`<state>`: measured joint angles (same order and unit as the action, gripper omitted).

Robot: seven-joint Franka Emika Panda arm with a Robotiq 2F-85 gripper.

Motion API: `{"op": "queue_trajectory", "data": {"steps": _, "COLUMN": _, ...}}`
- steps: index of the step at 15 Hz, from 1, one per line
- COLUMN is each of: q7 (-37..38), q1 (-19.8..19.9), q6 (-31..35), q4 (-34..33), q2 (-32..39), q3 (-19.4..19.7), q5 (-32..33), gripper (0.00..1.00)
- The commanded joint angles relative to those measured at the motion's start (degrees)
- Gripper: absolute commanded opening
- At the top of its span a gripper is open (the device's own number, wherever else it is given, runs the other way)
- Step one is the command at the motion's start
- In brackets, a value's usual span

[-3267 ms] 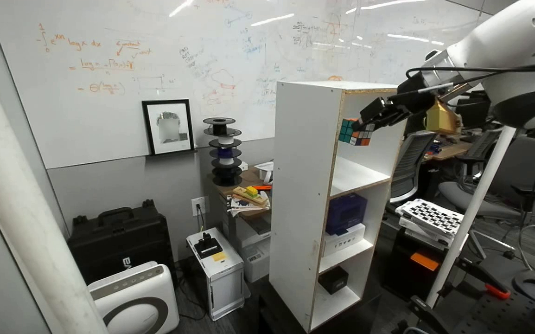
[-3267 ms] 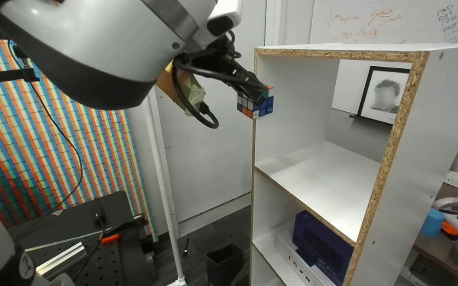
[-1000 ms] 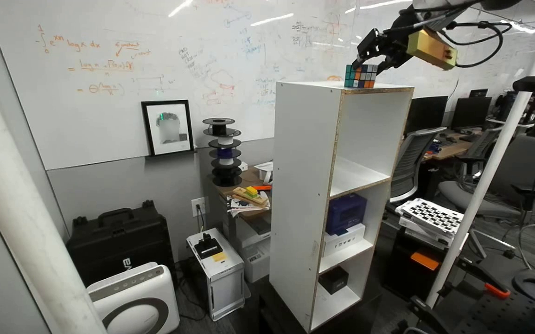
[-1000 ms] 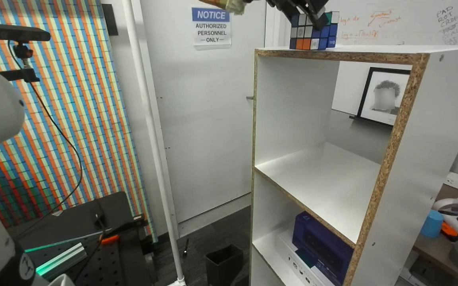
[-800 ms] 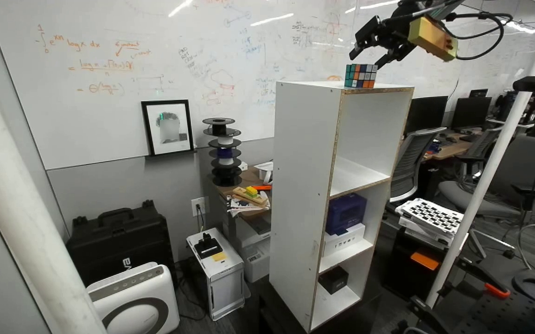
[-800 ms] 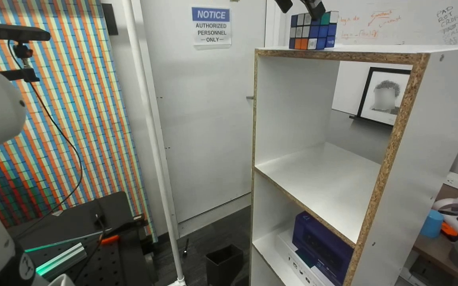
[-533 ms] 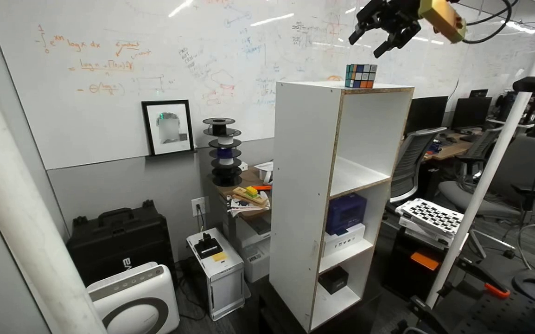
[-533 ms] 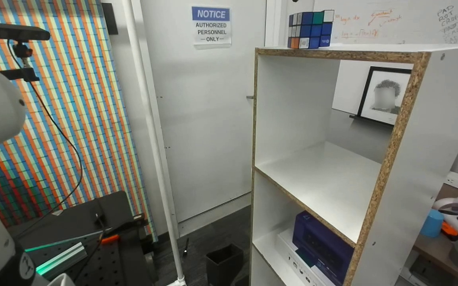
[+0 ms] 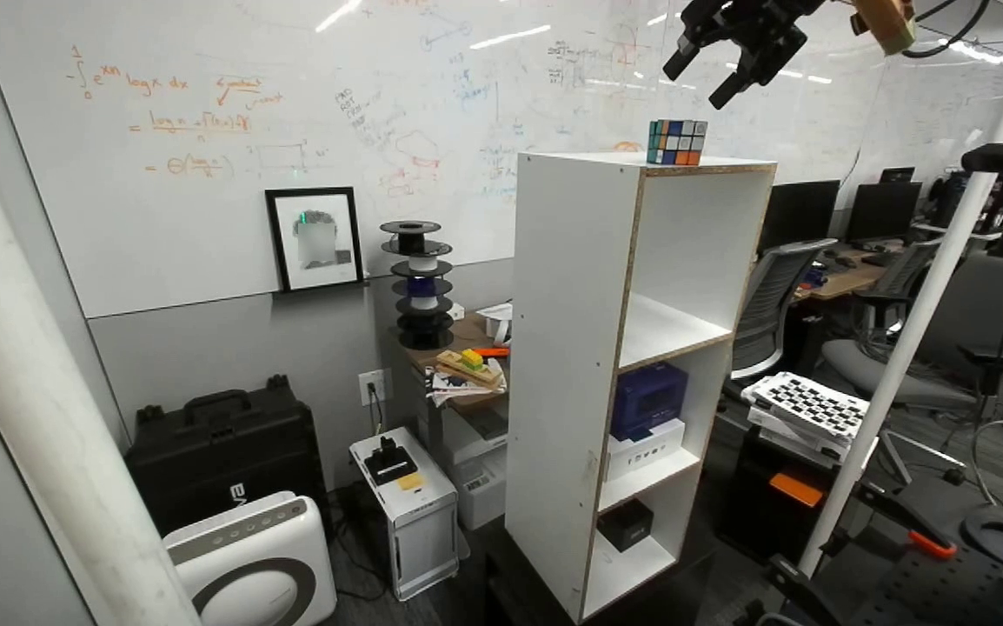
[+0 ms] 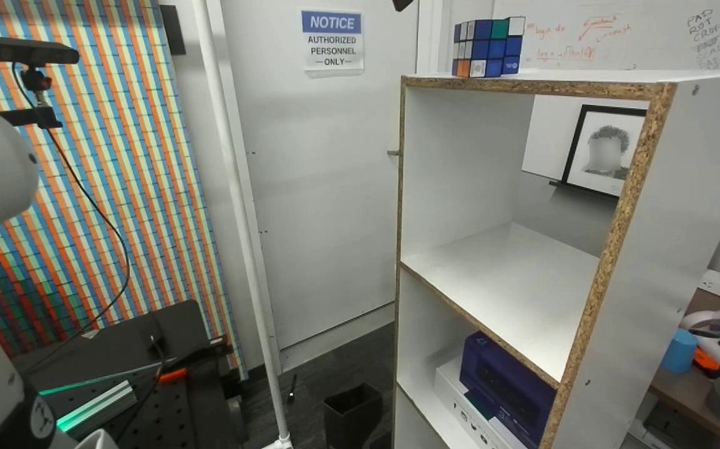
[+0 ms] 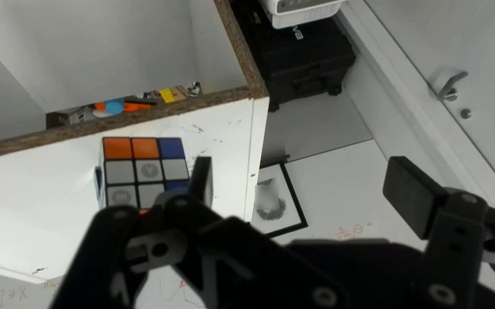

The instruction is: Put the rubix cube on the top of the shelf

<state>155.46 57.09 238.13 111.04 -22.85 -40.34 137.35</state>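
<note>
The rubix cube (image 9: 678,143) rests flat on the top of the white shelf (image 9: 571,348), close to its front edge, in both exterior views. My gripper (image 9: 698,84) hangs in the air above the cube, clear of it, its two black fingers spread with nothing between them. In an exterior view only a dark fingertip (image 10: 402,4) pokes in at the upper edge, left of the cube (image 10: 488,47). The wrist view has the cube (image 11: 144,171) outside the wide-apart jaws, beyond the left finger, which covers its lower right part.
A blue box (image 9: 649,400) on a white box fills the middle compartment, and a small black box (image 9: 626,524) sits in the bottom one. White poles (image 9: 893,365) stand around the workspace. A whiteboard (image 9: 432,104) backs the scene. Behind the shelf stands a stack of spools (image 9: 419,283).
The cube has gone from beside the upper compartment to the shelf's top. There my gripper let go, opened and rose away from it. The cube turned slightly during the release.
</note>
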Motion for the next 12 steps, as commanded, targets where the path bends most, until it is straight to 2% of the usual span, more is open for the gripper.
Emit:
{"op": "queue_trajectory", "data": {"steps": 1, "q7": 2.06, "q1": 0.09, "q6": 4.84, "q4": 0.9, "q2": -2.02, "q3": -1.29, "q5": 2.59, "gripper": 1.0}}
{"op": "queue_trajectory", "data": {"steps": 2, "q7": 1.86, "q1": -0.1, "q6": 5.99, "q4": 1.28, "q2": -2.19, "q3": -1.66, "q5": 2.96, "gripper": 1.0}}
{"op": "queue_trajectory", "data": {"steps": 4, "q7": 2.14, "q1": -3.97, "q6": 3.57, "q4": 3.4, "q2": -0.32, "q3": -0.73, "q5": 5.19, "gripper": 1.0}}
{"op": "queue_trajectory", "data": {"steps": 5, "q7": 2.11, "q1": -2.62, "q6": 5.24, "q4": 3.25, "q2": -1.47, "q3": -1.62, "q5": 5.11, "gripper": 1.0}}
{"op": "queue_trajectory", "data": {"steps": 6, "q7": 2.11, "q1": -3.06, "q6": 5.65, "q4": 4.75, "q2": -0.8, "q3": -2.05, "q5": 5.9, "gripper": 1.0}}
{"op": "queue_trajectory", "data": {"steps": 7, "q7": 2.1, "q1": -5.09, "q6": 3.49, "q4": 6.96, "q2": 0.53, "q3": -1.58, "q5": 7.27, "gripper": 1.0}}
{"op": "queue_trajectory", "data": {"steps": 8, "q7": 2.09, "q1": -2.41, "q6": 5.65, "q4": 7.16, "q2": -1.4, "q3": -3.01, "q5": 6.85, "gripper": 1.0}}
{"op": "queue_trajectory", "data": {"steps": 9, "q7": 0.0, "q1": -3.18, "q6": 3.33, "q4": 6.67, "q2": -0.51, "q3": -2.03, "q5": 5.48, "gripper": 1.0}}
{"op": "queue_trajectory", "data": {"steps": 12, "q7": 0.0, "q1": -3.07, "q6": 3.35, "q4": 8.36, "q2": -0.51, "q3": -2.46, "q5": 5.54, "gripper": 1.0}}
